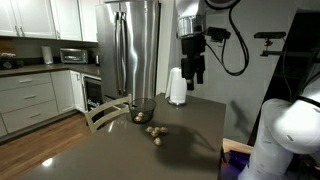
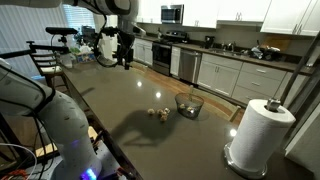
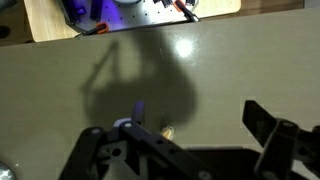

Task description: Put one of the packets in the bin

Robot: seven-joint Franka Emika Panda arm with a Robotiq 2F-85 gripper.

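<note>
Above the surface: the arm comes down from overhead with its wrist pointing straight down, well apart from the bin and much higher than its rim.
Claw: the fingers are spread wide in the wrist view, with nothing between them; it hangs in the air, touching nothing.
Packets: a small, pale cluster lies on the surface just beside the bin and outside it, seen in both exterior views.
Bin: a small, dark, open-topped container stands upright on the surface; pale packets can be seen inside it.
Edges: the bin sits close to one long edge of the surface, and a chair back rises just past that edge near the bin.
Paper towel roll: it stands upright on the surface, well apart from the bin and near a corner.
Open room: the surface is bare from the bin and packets towards the claw's side, and the space above the bin is unobstructed.
</note>
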